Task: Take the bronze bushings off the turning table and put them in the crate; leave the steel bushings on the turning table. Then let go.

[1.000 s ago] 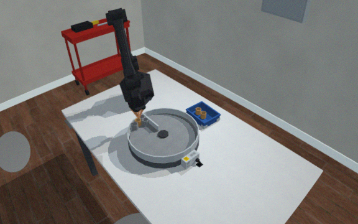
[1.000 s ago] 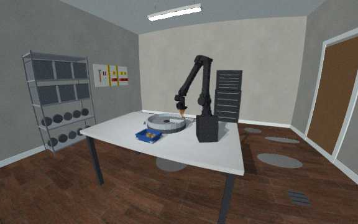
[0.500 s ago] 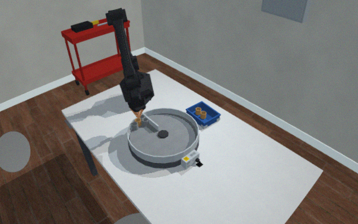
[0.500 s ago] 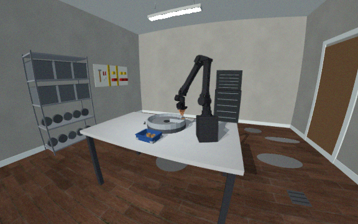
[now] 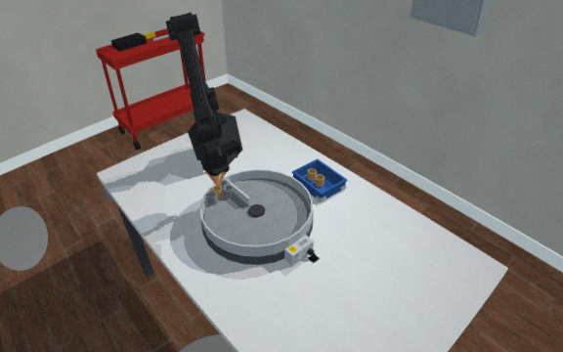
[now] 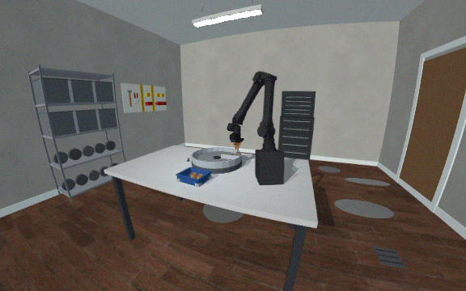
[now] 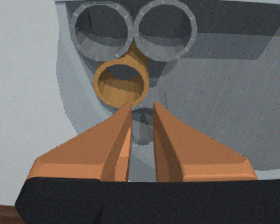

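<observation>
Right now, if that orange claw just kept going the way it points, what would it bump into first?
Most likely the bronze bushing: the gripper points almost straight at it, narrow and empty. Two steel bushings stand just beyond it. Depth is hard to judge.

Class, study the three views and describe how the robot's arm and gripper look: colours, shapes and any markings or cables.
The arm is matt black, built of slim boxy links with rounded joints, rising from a dark block pedestal. A chunky black wrist housing carries the gripper. Its two fingers are orange wedges tapering to narrow tips. No cables or markings show.
</observation>
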Motion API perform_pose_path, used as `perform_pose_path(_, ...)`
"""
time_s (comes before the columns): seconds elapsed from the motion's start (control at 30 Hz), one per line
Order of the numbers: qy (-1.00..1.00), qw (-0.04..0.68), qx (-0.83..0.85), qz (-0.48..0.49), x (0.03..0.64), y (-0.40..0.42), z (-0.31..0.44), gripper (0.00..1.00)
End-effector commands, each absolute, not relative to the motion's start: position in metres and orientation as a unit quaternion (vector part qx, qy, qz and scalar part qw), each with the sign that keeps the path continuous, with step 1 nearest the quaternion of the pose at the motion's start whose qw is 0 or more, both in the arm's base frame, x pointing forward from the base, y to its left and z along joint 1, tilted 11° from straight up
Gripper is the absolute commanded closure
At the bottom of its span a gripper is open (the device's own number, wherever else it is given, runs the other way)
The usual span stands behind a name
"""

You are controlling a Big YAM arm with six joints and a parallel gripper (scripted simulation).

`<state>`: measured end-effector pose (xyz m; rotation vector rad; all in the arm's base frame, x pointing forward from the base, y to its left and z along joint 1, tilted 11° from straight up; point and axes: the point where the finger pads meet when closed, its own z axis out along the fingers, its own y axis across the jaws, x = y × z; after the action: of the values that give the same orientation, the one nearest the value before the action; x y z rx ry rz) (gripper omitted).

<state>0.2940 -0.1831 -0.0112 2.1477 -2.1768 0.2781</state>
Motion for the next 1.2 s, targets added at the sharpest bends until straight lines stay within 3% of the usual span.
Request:
perform_pose_path(0.0, -0.703, 0.032, 0.704, 0.098, 0.302, -0.186, -0.006, 0.87)
perform_pose_path(1.17, -0.705, 0.031, 0.701, 0.100, 0.304, -0.193, -0.029, 0.87)
